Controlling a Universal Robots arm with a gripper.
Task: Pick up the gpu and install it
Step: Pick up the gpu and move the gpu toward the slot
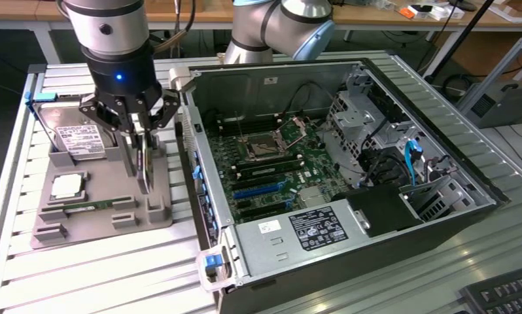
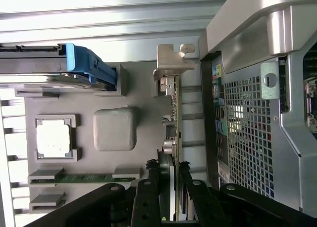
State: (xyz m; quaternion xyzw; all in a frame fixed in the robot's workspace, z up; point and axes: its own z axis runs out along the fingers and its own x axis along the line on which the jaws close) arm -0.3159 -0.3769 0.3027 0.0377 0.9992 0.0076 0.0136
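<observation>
While standing on edge in the grey holder (image 1: 95, 226) | gpu (image 2: 173, 125) lies between the fingers (image 2: 151, 197) | both pinching it

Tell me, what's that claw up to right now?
Claw shut on gpu. It stands upright at grey holder, not yet in case. Case open alongside.

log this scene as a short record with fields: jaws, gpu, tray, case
jaws: closed on the gpu, a thin dark green-black expansion card with silvery bracket
gpu pose: on edge, over the grey plastic holder tray
also on tray: silver hard drive, green memory stick
case: open black-and-silver computer tower, beside tray; card not installed
</observation>
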